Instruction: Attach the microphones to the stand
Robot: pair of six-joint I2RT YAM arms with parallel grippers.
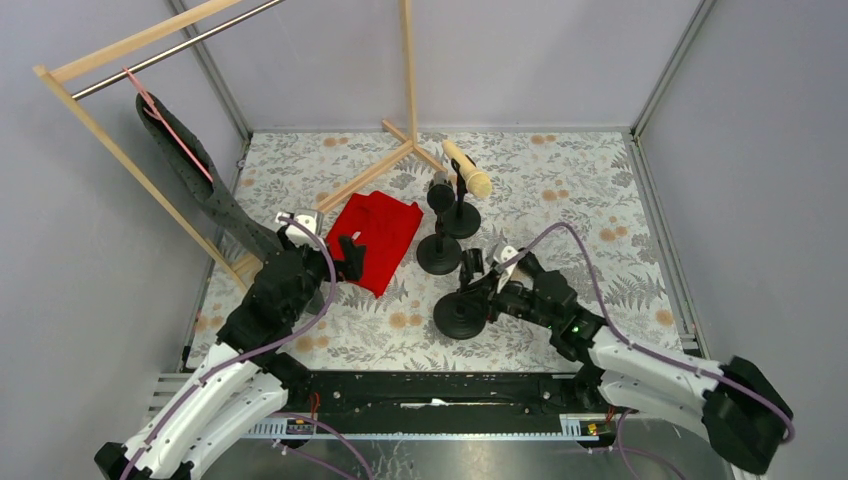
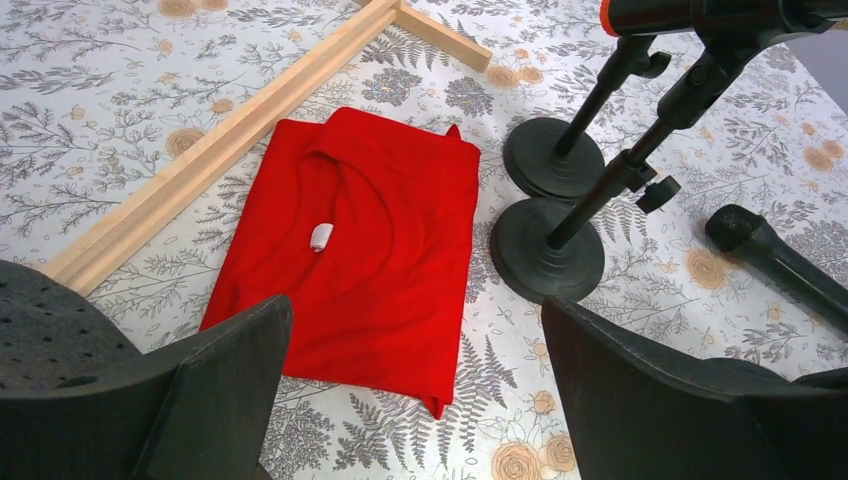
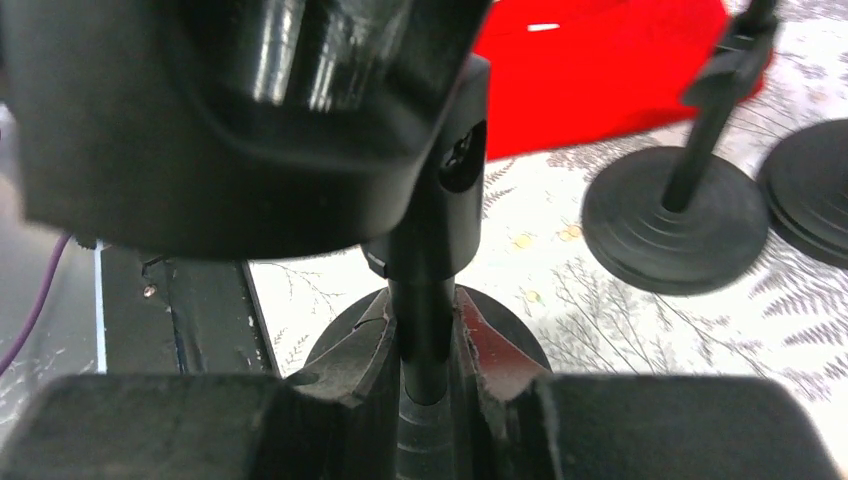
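Atop stand, cream microphone (head rightward)

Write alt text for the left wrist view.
A folded red shirt lies on a floral tablecloth ahead of the open left claw. Right of it stand two black microphone stands, with a black microphone lying beyond.

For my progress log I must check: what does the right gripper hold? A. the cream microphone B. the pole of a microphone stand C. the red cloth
B: in the right wrist view, the right gripper has both fingers pressed against the stand pole.
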